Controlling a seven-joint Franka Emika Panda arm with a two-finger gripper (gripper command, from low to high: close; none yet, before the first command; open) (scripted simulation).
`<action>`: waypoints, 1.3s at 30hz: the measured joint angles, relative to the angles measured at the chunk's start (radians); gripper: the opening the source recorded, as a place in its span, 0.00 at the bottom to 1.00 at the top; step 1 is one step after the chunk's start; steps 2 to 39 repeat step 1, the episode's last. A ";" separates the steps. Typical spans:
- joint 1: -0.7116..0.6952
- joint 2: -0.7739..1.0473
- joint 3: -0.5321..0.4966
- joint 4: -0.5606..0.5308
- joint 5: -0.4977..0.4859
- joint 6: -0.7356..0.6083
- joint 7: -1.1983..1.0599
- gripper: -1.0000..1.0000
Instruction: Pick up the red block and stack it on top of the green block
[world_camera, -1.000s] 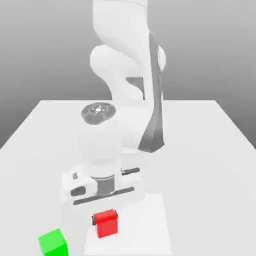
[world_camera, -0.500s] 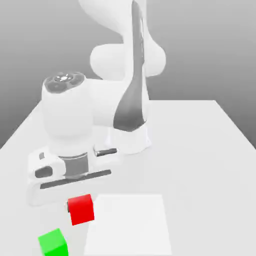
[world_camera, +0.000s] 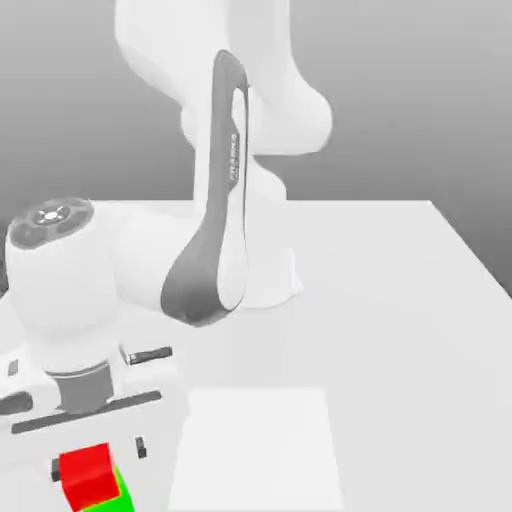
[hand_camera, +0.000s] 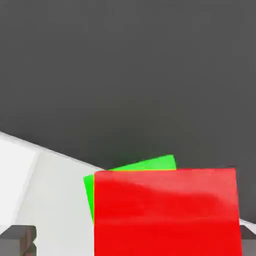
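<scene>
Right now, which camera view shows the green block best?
The hand view: there the green block shows a bright strip along two edges of the red block, which covers the rest. In the exterior view only a small green corner shows beside the red block, near the picture's bottom edge.

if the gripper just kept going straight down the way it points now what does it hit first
Most likely the red block. The gripper points down with open jaws either side of it, and the hand view has the red block directly ahead, over the green block. Depth is hard to judge, so the fingers might pass alongside it.
</scene>
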 joint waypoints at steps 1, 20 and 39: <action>0.005 -0.032 -0.008 -0.002 -0.017 -0.030 0.012 1.00; 0.005 -0.032 -0.008 -0.002 -0.017 -0.030 0.012 1.00; 0.005 -0.032 -0.008 -0.002 -0.017 -0.030 0.012 1.00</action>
